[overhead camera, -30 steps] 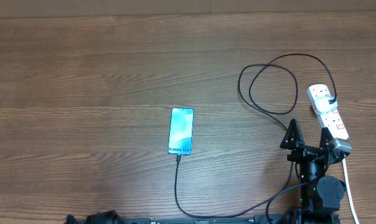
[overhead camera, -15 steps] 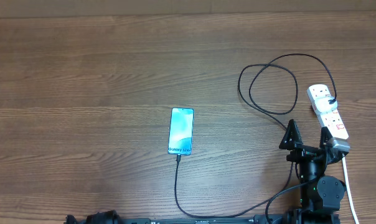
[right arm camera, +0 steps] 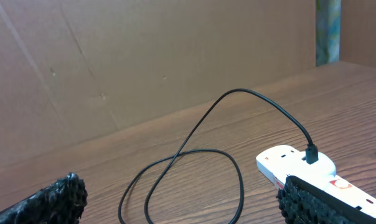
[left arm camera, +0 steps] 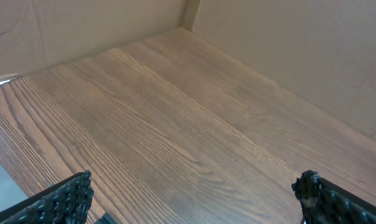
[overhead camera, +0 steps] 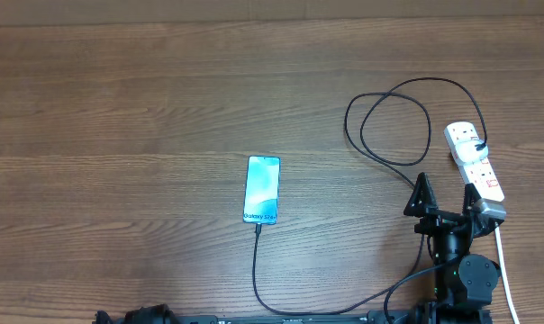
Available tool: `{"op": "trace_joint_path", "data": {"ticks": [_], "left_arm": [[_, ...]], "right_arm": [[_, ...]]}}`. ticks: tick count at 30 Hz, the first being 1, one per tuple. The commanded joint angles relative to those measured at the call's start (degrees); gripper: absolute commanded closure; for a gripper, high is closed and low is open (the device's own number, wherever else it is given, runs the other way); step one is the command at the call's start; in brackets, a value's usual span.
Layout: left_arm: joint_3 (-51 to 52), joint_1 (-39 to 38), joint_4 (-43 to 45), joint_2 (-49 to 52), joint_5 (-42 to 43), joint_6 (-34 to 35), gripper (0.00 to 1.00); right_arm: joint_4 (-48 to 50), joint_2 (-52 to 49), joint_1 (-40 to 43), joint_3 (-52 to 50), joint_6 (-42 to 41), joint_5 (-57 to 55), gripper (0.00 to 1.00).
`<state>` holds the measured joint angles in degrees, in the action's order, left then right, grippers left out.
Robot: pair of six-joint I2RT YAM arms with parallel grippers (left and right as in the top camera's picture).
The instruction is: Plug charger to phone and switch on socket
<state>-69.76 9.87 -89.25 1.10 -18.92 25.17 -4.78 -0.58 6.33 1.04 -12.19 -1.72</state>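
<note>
The phone lies flat at the table's middle, its blue screen up. The black charger meets the phone's near edge, runs along the front edge, loops at the right and ends in a plug in the socket. That white socket lies at the far right. My right gripper is open just in front of the loop, its right finger over the socket's near end; in its wrist view the right gripper holds nothing. My left gripper is open over bare wood.
Brown cardboard walls stand behind the table and to its sides. The socket's white cord runs off the front right. The table's left edge shows in the left wrist view.
</note>
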Motion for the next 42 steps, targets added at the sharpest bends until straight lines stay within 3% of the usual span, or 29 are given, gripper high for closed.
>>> {"op": "trace_joint_path", "data": {"ticks": [1, 5, 8, 13, 16, 20, 24, 29, 35, 39, 42], "left_arm": [[-0.2, 0.3, -0.1, -0.9, -0.5, 0.6, 0.01], [-0.1, 0.2, 1.1, -0.9, -2.5, 0.6, 0.00], [1.8, 0.1, 5.6, -0.9, 2.6, 1.2, 0.00], [15.0, -1.9, 17.6, -0.9, 8.1, -0.3, 0.00], [26.3, -2.6, 28.1, -0.9, 12.4, -0.4, 0.00], [42.3, -3.7, 51.3, -0.9, 19.4, -3.1, 0.01], [54.7, -6.6, 69.3, -0.9, 19.8, -4.5, 0.00], [62.2, -9.9, 76.4, -0.9, 15.0, -5.3, 0.01], [69.5, -9.9, 86.2, -0.9, 17.5, -9.0, 0.00], [69.5, -10.1, 84.9, -0.9, 23.2, -17.3, 0.01], [69.4, -10.4, 84.9, -0.9, 23.0, -17.8, 0.01]], "right_arm": [[0.1, 0.4, -0.2, -0.6, 0.3, 0.1, 0.00], [0.1, 0.4, -0.2, -0.6, 0.3, 0.1, 0.00], [0.1, 0.4, -0.2, -0.6, 0.3, 0.1, 0.00], [0.1, 0.4, -0.2, -0.6, 0.3, 0.1, 0.00], [0.1, 0.4, -0.2, -0.6, 0.3, 0.1, 0.00], [0.1, 0.4, -0.2, -0.6, 0.3, 0.1, 0.00], [0.1, 0.4, -0.2, -0.6, 0.3, 0.1, 0.00], [0.1, 0.4, -0.2, -0.6, 0.3, 0.1, 0.00], [0.1, 0.4, -0.2, -0.6, 0.3, 0.1, 0.00], [0.1, 0.4, -0.2, -0.6, 0.3, 0.1, 0.00], [0.1, 0.4, -0.2, -0.6, 0.3, 0.1, 0.00]]}}
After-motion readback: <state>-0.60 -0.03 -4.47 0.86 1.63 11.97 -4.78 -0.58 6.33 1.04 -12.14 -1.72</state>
